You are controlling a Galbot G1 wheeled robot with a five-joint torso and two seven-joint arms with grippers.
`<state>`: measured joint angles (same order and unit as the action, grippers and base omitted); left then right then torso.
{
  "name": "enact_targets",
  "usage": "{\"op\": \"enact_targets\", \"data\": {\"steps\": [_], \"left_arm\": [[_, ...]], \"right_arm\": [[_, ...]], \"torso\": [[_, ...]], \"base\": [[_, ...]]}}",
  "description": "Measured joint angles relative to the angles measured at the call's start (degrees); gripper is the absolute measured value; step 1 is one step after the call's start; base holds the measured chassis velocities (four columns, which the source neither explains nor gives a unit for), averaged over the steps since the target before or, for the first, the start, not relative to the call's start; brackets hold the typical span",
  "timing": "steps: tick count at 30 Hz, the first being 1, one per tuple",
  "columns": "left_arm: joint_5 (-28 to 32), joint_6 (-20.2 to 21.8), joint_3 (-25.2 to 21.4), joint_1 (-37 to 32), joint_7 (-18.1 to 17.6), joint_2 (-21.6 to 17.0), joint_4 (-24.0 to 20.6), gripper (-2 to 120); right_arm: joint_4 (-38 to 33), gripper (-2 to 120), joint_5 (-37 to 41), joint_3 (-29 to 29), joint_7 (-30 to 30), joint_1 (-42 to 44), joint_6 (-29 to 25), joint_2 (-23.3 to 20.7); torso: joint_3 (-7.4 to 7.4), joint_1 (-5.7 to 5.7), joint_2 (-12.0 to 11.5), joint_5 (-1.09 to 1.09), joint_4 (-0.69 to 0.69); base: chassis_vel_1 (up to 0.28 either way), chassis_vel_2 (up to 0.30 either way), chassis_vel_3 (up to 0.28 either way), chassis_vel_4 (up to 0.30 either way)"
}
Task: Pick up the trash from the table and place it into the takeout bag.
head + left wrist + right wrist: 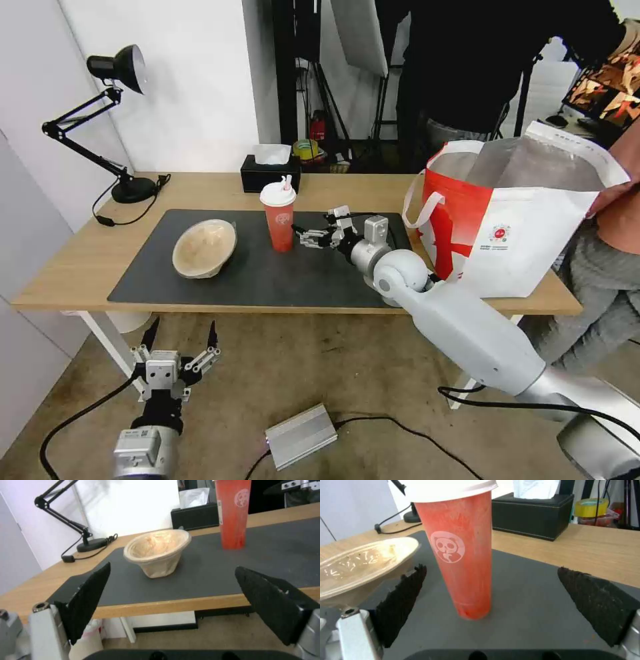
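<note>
My right gripper (301, 235) is spread beside the upright cup (278, 217), seemingly not touching; the left gripper (181, 336) is held open in front of the table (80, 263).

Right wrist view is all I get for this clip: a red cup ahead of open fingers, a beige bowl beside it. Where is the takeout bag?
Observer: The takeout bag stands open on the right end of the table, beyond the right arm. A person's hand is at its right rim.
Operator: And the left arm?
Observer: The left gripper is held open in front of the table's front edge, facing the beige bowl.
Operator: Is the right gripper on the cup?
Observer: No. In the head view the right gripper sits just to the right of the red cup, apart from it.
</note>
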<state>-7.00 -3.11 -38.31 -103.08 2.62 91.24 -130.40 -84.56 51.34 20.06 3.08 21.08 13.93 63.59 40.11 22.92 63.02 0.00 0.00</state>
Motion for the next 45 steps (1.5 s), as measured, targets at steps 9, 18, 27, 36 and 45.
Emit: {"op": "enact_targets", "data": {"steps": [9, 18, 27, 36, 45], "left_arm": [[0.09, -0.06, -0.13, 0.24, -0.03, -0.01, 0.16, 100], [0.13, -0.06, -0.13, 0.24, -0.05, -0.02, 0.12, 100], [0.13, -0.06, -0.08, 0.26, -0.05, -0.01, 0.15, 100], [0.12, -0.11, -0.04, 0.19, -0.05, -0.01, 0.14, 100], [0.13, -0.23, -0.1, 0.14, -0.07, 0.0, 0.15, 100]], "right_arm": [[1.32, 100, -0.79, 0.54, -0.28, -0.81, -0.03, 0.72], [0.7, 100, -0.67, 0.41, -0.22, -0.43, -0.08, 0.81], [0.82, 100, -0.46, 0.09, -0.03, -0.21, -0.07, 1.72], [3.49, 100, -0.5, -0.08, -0.01, -0.12, -0.4, 3.36], [5.87, 100, -0.52, 0.46, -0.21, -1.03, -0.67, 5.2]], "torso": [[0.0, 0.0, 0.0, 0.0, 0.0], [-0.01, 0.0, 0.0, 0.0, 0.0], [-0.01, 0.0, 0.0, 0.0, 0.0], [0.0, 0.0, 0.0, 0.0, 0.0], [0.0, 0.0, 0.0, 0.0, 0.0]], "base": [[0.0, 0.0, 0.0, 0.0], [0.0, 0.0, 0.0, 0.0], [0.0, 0.0, 0.0, 0.0], [0.0, 0.0, 0.0, 0.0], [0.0, 0.0, 0.0, 0.0]]}}
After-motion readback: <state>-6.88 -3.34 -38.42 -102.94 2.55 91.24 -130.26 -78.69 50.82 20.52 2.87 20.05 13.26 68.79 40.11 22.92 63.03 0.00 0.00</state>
